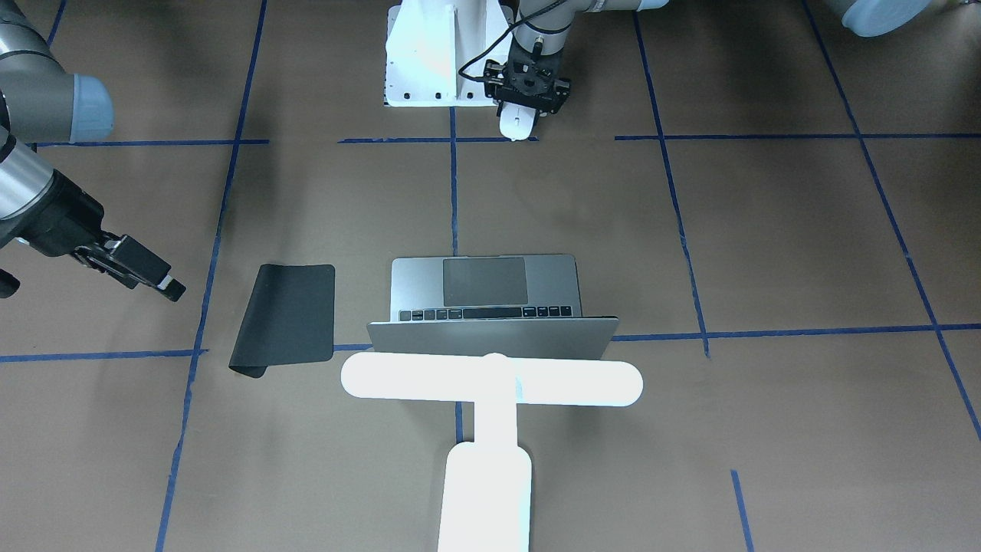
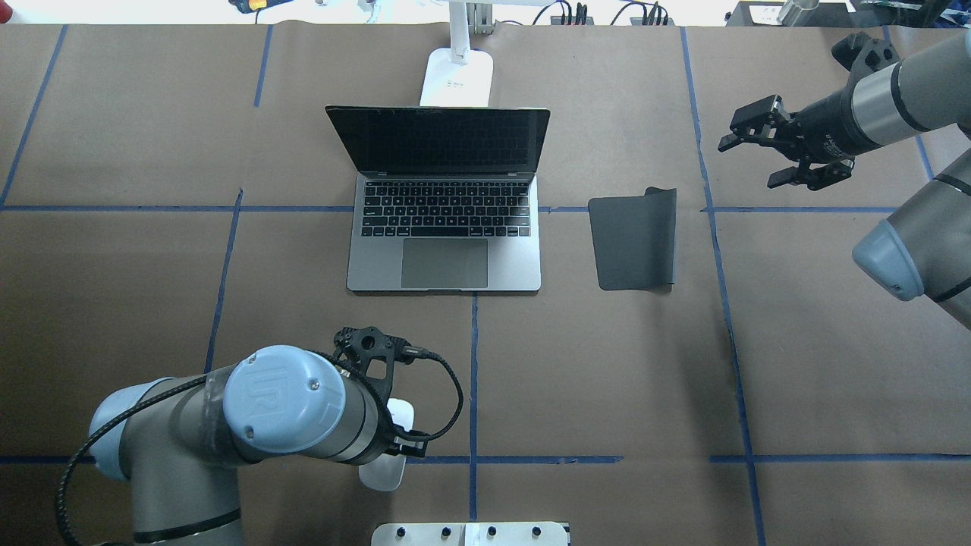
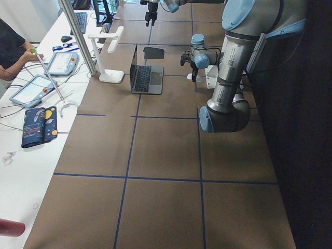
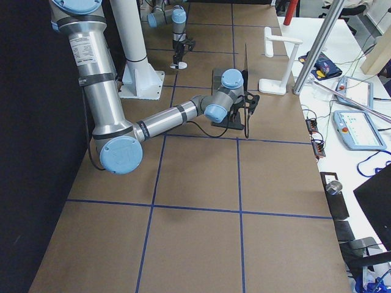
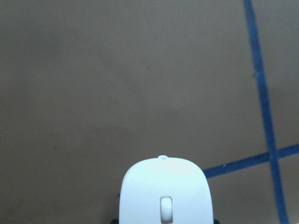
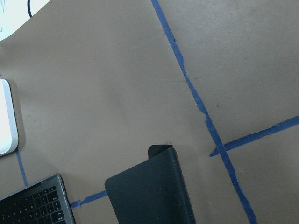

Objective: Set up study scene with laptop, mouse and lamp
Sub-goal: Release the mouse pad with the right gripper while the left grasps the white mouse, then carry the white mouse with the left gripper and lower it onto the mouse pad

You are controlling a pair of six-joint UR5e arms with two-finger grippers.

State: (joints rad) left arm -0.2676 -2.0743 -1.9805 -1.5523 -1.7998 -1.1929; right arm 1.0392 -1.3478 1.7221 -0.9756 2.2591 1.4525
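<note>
The open silver-grey laptop (image 1: 483, 285) (image 2: 444, 254) sits mid-table with a dark screen. The white T-shaped lamp (image 1: 490, 381) stands behind it, with its base (image 2: 455, 80) at the far edge. The white mouse (image 1: 517, 123) (image 2: 385, 474) (image 5: 164, 196) is near the robot's base, close to a blue tape line. My left gripper (image 1: 527, 106) points down over the mouse, its jaws against the mouse's sides. The mouse is lifted off the table. My right gripper (image 2: 752, 161) (image 1: 165, 282) is open and empty, hovering beside the black pad.
A flat black mouse pad (image 2: 633, 243) (image 1: 285, 316) (image 6: 149, 196) with one curled edge lies beside the laptop on my right. The white bolted pedestal (image 1: 429, 54) stands just behind the mouse. Blue tape lines cross the brown table.
</note>
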